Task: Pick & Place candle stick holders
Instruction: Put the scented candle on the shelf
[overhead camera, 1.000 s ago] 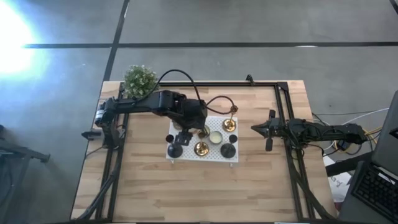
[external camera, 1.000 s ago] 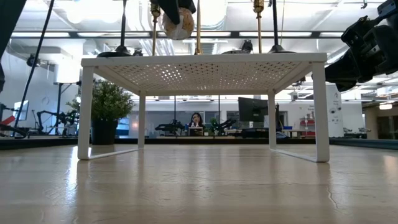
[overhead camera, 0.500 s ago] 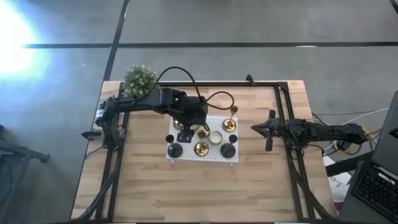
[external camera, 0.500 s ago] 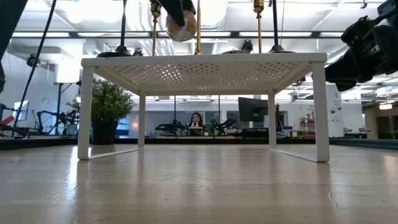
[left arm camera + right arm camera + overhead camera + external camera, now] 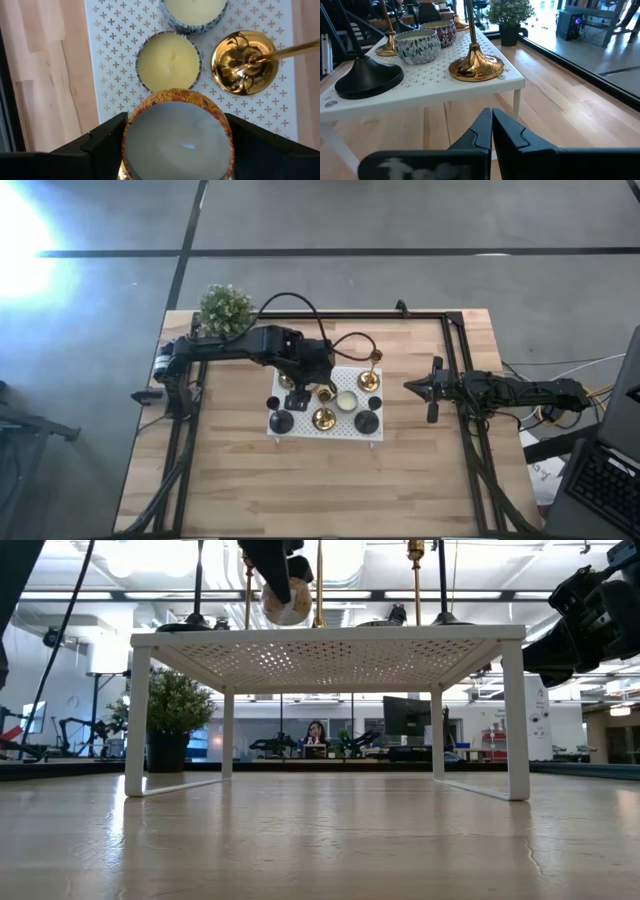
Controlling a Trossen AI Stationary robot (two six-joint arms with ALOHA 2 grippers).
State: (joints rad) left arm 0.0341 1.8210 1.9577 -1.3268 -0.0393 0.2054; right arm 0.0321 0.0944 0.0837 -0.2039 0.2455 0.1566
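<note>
My left gripper hangs over the left part of the white perforated shelf, shut on a round candle tin with an orange patterned rim. In the low view the tin is a little above the shelf top. Three brass holders and two tall, thin black ones stand on the shelf by their round bases. My right gripper is shut and empty, hovering right of the shelf. My left gripper pinches the tin's opposite side walls between its two fingers. The fingers come from above, pointing down. The tin is lifted clear, its open top up, slightly tilted in the low view.
Two candles in patterned cups and a brass holder's base sit on the shelf beside the tin. A potted plant stands at the table's far left corner. A black frame runs along the table's edges.
My left gripper has gone down toward the shelf top, still shut on the candle tin. The tin now sits lower, close above the shelf.
</note>
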